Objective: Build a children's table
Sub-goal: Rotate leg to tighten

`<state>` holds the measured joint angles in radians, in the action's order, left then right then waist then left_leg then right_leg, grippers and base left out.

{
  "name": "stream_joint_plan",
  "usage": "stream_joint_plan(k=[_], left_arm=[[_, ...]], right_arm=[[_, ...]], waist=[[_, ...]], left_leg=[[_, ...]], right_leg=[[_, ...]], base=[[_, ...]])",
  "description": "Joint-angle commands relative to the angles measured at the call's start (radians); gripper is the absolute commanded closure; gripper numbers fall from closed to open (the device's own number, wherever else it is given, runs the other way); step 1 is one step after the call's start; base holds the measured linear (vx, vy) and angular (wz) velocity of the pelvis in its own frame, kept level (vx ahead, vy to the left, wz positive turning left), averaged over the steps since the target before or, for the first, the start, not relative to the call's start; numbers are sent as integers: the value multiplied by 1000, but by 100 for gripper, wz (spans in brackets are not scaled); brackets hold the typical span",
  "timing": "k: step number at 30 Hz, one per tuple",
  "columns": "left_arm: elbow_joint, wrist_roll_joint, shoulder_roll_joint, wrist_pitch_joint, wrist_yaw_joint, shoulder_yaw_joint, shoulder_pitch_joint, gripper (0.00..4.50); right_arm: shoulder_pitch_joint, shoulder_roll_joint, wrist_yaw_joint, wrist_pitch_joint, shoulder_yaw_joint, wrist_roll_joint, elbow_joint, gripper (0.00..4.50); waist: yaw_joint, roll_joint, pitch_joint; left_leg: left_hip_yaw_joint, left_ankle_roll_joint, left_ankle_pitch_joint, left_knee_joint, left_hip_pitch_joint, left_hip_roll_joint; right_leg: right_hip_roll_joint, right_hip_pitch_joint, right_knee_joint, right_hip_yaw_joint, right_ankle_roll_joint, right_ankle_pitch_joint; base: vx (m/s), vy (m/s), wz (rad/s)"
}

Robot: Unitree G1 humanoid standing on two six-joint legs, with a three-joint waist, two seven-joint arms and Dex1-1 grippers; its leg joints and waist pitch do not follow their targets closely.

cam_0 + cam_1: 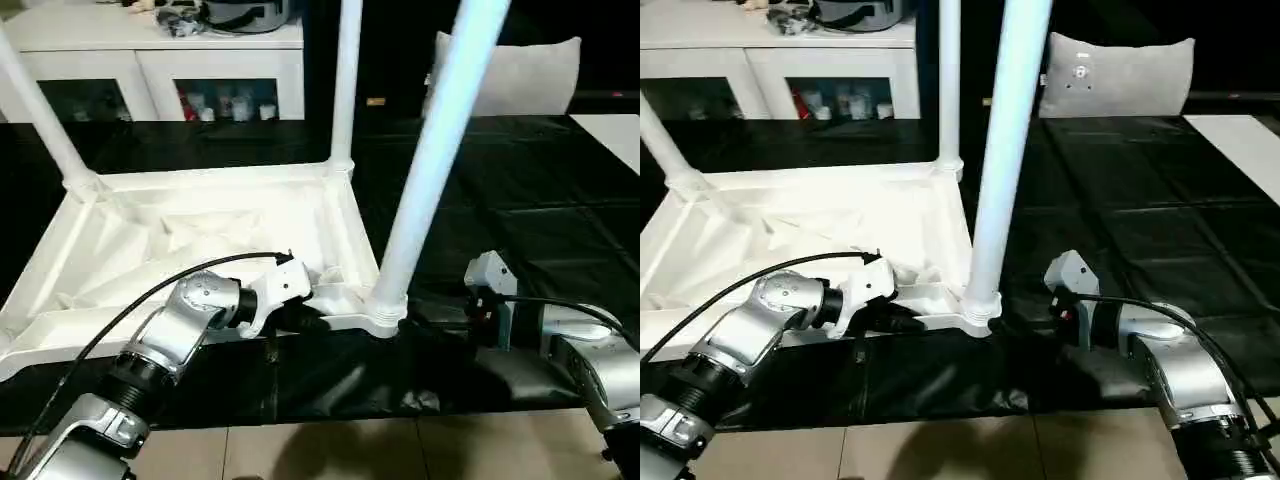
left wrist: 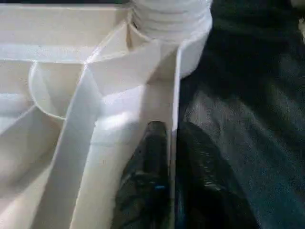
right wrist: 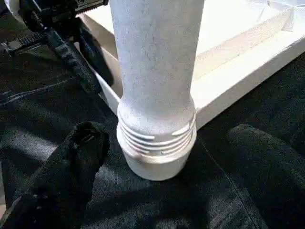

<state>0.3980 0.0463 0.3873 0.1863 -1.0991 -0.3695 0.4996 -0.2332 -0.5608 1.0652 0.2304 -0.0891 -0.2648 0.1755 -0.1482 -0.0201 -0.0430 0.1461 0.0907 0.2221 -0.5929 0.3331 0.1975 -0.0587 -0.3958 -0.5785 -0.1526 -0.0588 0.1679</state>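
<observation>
The children's table lies upside down on a black mat: its white top [image 1: 215,182] shows the ribbed underside. Three white legs stand up from corner sockets: a near one [image 1: 432,150], a far one [image 1: 347,80] and one at the left [image 1: 35,105]. My left gripper [image 2: 177,157] is shut on the top's front rim beside the near leg's socket [image 1: 385,318], one finger [image 2: 152,157] inside the rim wall and one outside. My right gripper [image 3: 174,138] stands open at that leg's ribbed base [image 3: 157,138], its black fingers [image 3: 81,152] wide apart on either side of it.
A white cabinet [image 1: 150,60] with glass doors runs along the back left. A grey cushion [image 1: 530,75] sits behind the mat [image 1: 520,200]. Pale floor tiles [image 1: 330,450] begin at the mat's front edge. A white surface [image 1: 615,135] shows at the far right.
</observation>
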Motion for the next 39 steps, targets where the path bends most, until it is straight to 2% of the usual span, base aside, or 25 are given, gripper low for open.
stream_joint_plan(k=[1, 3, 6, 11, 12, 13, 17, 20, 21, 24, 25, 27, 28, 30, 31, 32, 34, 39], left_arm=[[-3, -1, 10, -4, 4, 3, -10, 371], [10, -14, 12, -29, 10, 1, -11, 356], [42, -29, 16, -64, 18, 1, -11, 356], [57, -37, 27, -53, 7, -1, -10, 356], [60, -40, 30, -58, 5, -4, -10, 356], [64, -43, 31, -65, 5, -6, -10, 371], [83, -47, 37, -86, -19, -17, -9, 402], [71, -41, 48, -99, -54, -25, -13, 429], [70, -41, 49, -101, -57, -26, -14, 440], [16, -19, 80, -116, -156, -51, -32, 450], [12, -18, 83, -118, -162, -54, -34, 450], [-10, -28, 97, -135, -185, -69, -39, 450], [-14, -33, 100, -143, -187, -72, -39, 450], [-25, -36, 103, -146, -193, -75, -42, 450], [-36, -29, 101, -135, -198, -71, -45, 450], [-39, -27, 99, -131, -198, -70, -45, 450], [-41, -28, 99, -130, -197, -70, -45, 450], [-35, -38, 99, -139, -188, -73, -43, 450]], right_arm=[[-5, -2, -3, -5, -8, 2, -18, 0], [-3, -2, -2, -5, -8, 3, -19, 0], [-6, -5, 4, -4, -6, 1, -19, 0], [-10, -10, 10, -5, -1, 0, -19, 0], [-11, -9, 10, -5, 0, -1, -19, 0], [-11, -9, 10, -6, 0, -1, -19, 0], [-38, 19, 4, -22, 11, -19, -14, 0], [-56, 23, 58, -6, 18, -65, -11, 0], [-58, 23, 62, -6, 18, -68, -10, 28], [-86, 2, 152, -19, -10, -69, 30, 45], [-89, 1, 160, -19, -13, -69, 33, 56], [-111, -4, 199, -24, -31, -62, 60, 68], [-123, -3, 209, -27, -38, -57, 77, 76], [-143, 1, 230, -35, -55, -51, 101, 93], [-155, 1, 256, -37, -72, -45, 115, 100], [-158, 1, 266, -37, -79, -42, 119, 109], [-164, 1, 291, -35, -91, -37, 129, 127], [-182, 10, 318, -27, -108, -34, 155, 168]], waist=[[-6, 15, 71], [-6, 16, 69], [-7, 16, 68], [-6, 16, 68], [-6, 19, 68], [-6, 18, 68], [-2, 22, 67], [-1, 20, 68], [-2, 18, 69], [-1, 19, 73], [-1, 23, 74], [-3, 19, 73], [-3, 25, 72], [-4, 23, 70], [-4, 29, 69], [-6, 25, 69], [-10, 25, 70], [-14, 30, 72]], left_leg=[[2, -120, 2, 52, 17, 30], [3, -117, 15, 53, 17, 30], [4, -111, 26, 54, 17, 27], [4, -106, 31, 54, 16, 26], [5, -105, 30, 54, 17, 26], [5, -105, 30, 54, 17, 25], [5, -106, 35, 55, 17, 25], [5, -107, 39, 55, 15, 25], [5, -110, 33, 55, 16, 27], [1, -117, 5, 53, 19, 34], [0, -119, 1, 53, 20, 35], [3, -126, -6, 52, 18, 36], [4, -128, -4, 52, 19, 35], [6, -121, 14, 53, 17, 35], [7, -119, 18, 54, 16, 35], [7, -114, 21, 54, 15, 35], [6, -112, 17, 54, 14, 37], [5, -113, 8, 53, 14, 38]], right_leg=[[-91, 69, 70, 64, -31, 282], [-92, 69, 72, 64, -24, 298], [-91, 69, 78, 62, -9, 324], [-91, 69, 79, 62, 3, 333], [-90, 69, 78, 62, 4, 334], [-91, 70, 78, 62, 6, 335], [-90, 68, 80, 61, 12, 346], [-91, 68, 81, 61, 12, 358], [-92, 68, 78, 63, 8, 345], [-94, 69, 63, 66, -21, 276], [-95, 70, 61, 66, -28, 266], [-95, 66, 58, 68, -51, 249], [-95, 67, 59, 67, -53, 255], [-96, 67, 64, 67, -48, 293], [-96, 67, 65, 66, -45, 303], [-96, 66, 66, 67, -43, 316], [-96, 65, 65, 69, -41, 313], [-96, 65, 60, 70, -51, 284]], base=[[0, 0, 0], [0, 0, 0], [0, 0, 0], [0, 0, 0], [0, 0, 0], [0, 0, 0], [0, 0, 0], [0, 0, 0], [0, 0, 0], [0, 0, 0], [0, 0, 0], [0, 0, 0], [0, 0, 0], [0, 0, 0], [0, 0, 0], [0, 0, 0], [0, 0, 0], [0, 0, 0]])
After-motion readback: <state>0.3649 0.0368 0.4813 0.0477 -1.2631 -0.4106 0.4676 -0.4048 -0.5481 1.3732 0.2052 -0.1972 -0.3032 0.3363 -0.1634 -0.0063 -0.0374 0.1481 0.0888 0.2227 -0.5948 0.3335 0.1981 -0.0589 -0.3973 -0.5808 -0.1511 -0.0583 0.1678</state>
